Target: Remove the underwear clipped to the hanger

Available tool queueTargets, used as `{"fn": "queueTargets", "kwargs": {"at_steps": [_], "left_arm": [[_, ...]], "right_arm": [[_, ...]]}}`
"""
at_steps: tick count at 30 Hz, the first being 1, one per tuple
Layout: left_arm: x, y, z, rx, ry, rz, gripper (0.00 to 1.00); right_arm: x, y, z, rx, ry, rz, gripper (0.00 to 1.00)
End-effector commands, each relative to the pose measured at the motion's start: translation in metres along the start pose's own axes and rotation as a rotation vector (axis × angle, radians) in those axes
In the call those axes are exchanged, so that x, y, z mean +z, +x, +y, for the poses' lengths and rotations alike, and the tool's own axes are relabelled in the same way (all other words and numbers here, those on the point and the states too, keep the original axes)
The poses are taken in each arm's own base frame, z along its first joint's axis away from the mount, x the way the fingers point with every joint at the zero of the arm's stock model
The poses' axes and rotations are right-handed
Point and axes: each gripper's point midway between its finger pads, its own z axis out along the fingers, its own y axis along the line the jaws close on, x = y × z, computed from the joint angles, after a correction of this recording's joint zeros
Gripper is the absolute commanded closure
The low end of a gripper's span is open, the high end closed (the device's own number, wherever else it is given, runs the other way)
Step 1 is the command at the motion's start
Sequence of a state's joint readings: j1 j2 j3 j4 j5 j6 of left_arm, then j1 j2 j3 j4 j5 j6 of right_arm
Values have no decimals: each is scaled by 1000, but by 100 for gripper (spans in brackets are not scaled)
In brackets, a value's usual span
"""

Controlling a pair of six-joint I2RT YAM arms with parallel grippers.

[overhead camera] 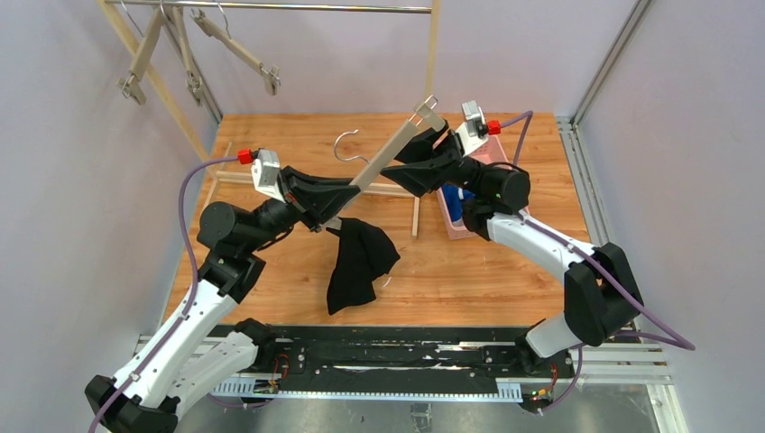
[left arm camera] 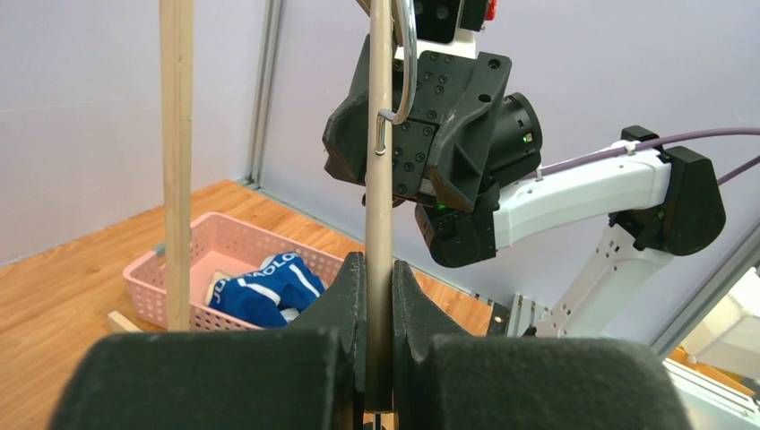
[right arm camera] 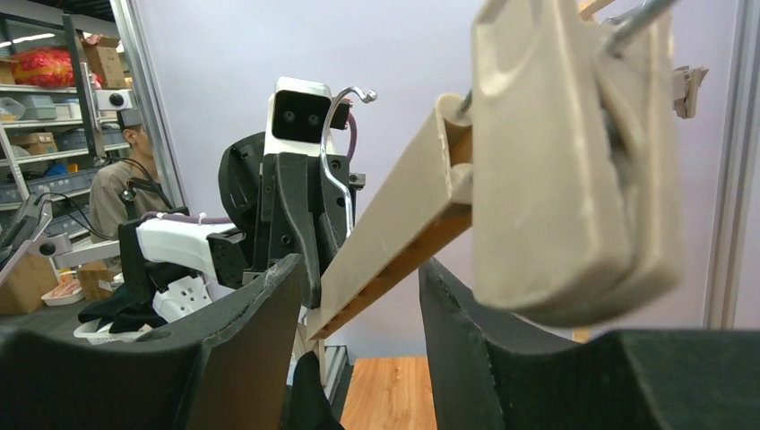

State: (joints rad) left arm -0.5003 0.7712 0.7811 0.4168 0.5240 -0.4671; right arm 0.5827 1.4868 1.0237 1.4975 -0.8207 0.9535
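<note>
Your left jaws clamp the hanger mid-worktop; your right jaws gape around its far end. A tug may twist it loose, black underwear still clipped.

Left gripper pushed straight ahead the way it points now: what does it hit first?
Most likely the right arm's black gripper, around the same beige plastic hanger; depth is unclear.

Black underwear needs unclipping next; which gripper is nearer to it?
Left. The left gripper clamps the hanger right beside the black underwear; the right gripper sits farther up the bar.
</note>
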Motion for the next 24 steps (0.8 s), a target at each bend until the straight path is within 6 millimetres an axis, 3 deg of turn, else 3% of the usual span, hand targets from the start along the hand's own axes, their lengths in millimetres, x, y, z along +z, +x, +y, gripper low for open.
{"fn": "queueTargets", "kwargs": {"at_steps": [1, 13, 17, 24], "left_arm": [[0, -23, -8, 60, 7, -78, 100], [5, -9, -3, 20, 22, -56, 100], [6, -12, -3, 18, 25, -72, 100], [11, -10, 0, 5, 27, -83, 100]], "right_arm": [[1, -4, 17, -52, -52, -13, 49], [8, -11, 14, -56, -62, -26, 54], [11, -13, 12, -45, -64, -33, 68], [19, -11, 11, -23, -79, -35, 82]]}}
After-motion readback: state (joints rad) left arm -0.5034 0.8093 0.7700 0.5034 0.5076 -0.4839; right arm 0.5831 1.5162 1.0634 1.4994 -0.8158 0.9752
